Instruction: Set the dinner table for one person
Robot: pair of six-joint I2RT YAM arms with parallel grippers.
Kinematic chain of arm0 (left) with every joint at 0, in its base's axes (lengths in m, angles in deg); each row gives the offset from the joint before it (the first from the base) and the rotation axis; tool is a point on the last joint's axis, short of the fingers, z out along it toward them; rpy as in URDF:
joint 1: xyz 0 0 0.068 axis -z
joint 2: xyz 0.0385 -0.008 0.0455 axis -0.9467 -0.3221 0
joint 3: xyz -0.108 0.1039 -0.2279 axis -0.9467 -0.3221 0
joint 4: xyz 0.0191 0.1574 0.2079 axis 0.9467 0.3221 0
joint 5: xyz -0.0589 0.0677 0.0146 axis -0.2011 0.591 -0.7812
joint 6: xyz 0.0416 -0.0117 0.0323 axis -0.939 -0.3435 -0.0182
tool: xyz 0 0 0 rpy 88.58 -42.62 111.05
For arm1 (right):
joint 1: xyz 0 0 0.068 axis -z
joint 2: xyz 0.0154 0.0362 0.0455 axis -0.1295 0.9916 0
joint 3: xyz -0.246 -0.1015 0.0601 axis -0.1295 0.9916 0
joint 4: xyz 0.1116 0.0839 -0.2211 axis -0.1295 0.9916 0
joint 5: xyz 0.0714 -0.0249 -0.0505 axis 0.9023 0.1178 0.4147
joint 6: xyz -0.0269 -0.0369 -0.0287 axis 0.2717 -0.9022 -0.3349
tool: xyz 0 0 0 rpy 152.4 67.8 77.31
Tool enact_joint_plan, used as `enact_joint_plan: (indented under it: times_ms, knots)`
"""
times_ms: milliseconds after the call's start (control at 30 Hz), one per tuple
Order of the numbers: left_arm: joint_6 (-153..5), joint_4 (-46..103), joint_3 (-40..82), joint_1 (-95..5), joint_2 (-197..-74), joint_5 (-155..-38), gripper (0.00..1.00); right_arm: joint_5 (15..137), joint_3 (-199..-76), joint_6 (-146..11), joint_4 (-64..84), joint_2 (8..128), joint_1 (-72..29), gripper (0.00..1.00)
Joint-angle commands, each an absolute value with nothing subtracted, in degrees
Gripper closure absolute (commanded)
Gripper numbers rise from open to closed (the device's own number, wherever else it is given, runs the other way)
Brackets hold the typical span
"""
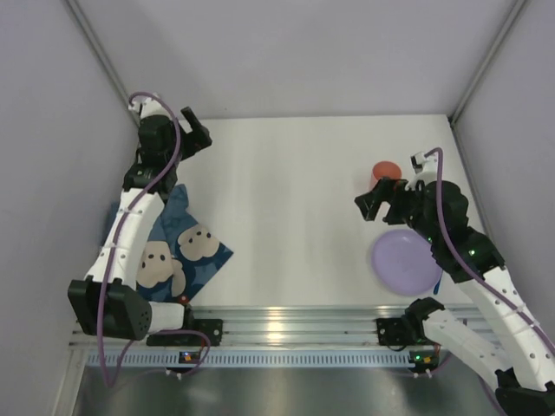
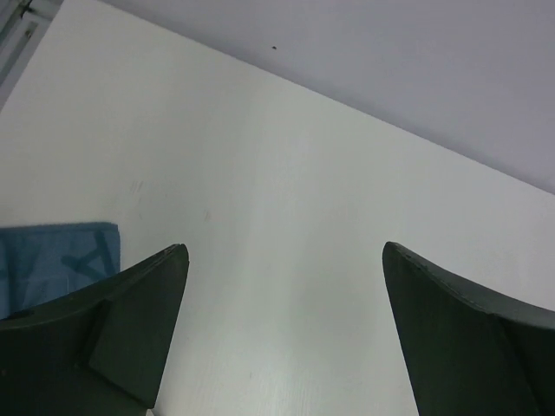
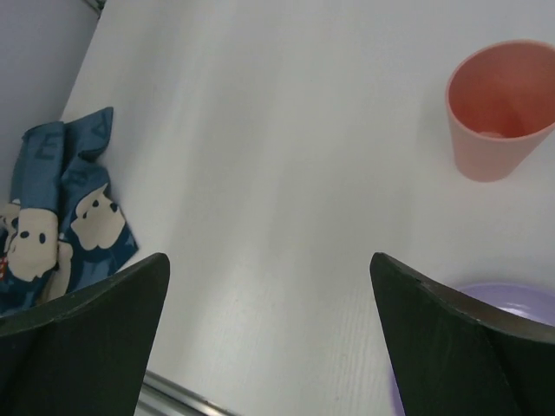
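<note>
The fingers (image 2: 139, 321) of the left gripper (image 2: 284, 250) were spread wide apart with nothing between them, only bare white tabletop being seen through the gap. The same was found for the right gripper (image 3: 269, 260): its fingers (image 3: 451, 338) stood fully apart and nothing was held.

The blue mat (image 1: 186, 247), printed with cartoon faces, was lying rumpled and partly folded at the near left of the dinner table (image 1: 286, 217). That large white matte top was spread beneath everything and reached to the back wall. The left gripper was held beyond the far end of the mat, above the table's surface. The left arm (image 1: 130, 225) crossed over the mat's left edge and hid part of it.

The right gripper was positioned well apart from the mat, across the table to the mat's right, with its fingers pointed back toward the mat. A pink cup (image 3: 499, 108) stood upright on that same far side from the mat (its mouth open and its inside apparently empty), just beside the right gripper. A lilac plate (image 1: 406, 260) was lying flat near the cup, about level with the mat, and its right rim was covered by the right arm (image 1: 486, 277).
</note>
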State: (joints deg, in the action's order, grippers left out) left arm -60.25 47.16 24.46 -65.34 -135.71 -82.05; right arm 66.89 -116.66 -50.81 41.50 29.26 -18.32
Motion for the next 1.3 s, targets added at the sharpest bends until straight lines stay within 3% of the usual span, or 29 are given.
enact_joint_plan:
  times_ms: [0,100,167,367,533,800,1033,1267]
  knots:
    - [-52.78,46.81,18.94,-65.5,-129.58,-76.88,0.01,73.39,-114.29,-44.36,40.24,27.37,-18.93,0.0]
    - [-54.42,35.4,7.35,-65.68,-125.63,-87.93,0.01,77.62,-112.44,-44.8,38.12,26.75,-18.93,0.0]
    - [-51.55,35.36,6.26,-65.59,-125.87,-87.63,0.01,78.42,-112.61,-44.72,38.38,27.79,-18.93,0.0]
    - [-54.51,45.38,8.02,-62.78,-128.78,-73.87,0.01,79.92,-112.35,-42.08,39.7,31.84,-19.02,0.0]
    - [-57.59,48.72,7.58,-61.72,-131.85,-70.85,0.01,80.88,-111.03,-41.28,39.88,34.56,-18.93,0.0]
    - [-59.79,50.14,9.16,-57.77,-145.38,-63.37,0.01,83.35,-113.32,-42.96,40.76,44.4,-20.33,0.0]
    - [-59.53,48.82,13.46,-57.77,-160.31,-67.14,0.01,80.54,-117.17,-42.08,40.58,54.78,-24.46,0.0]
    - [-57.77,52.24,16.63,-58.03,-166.4,-66.62,0.02,78.34,-118.94,-39.27,38.65,59.35,-28.07,0.0]
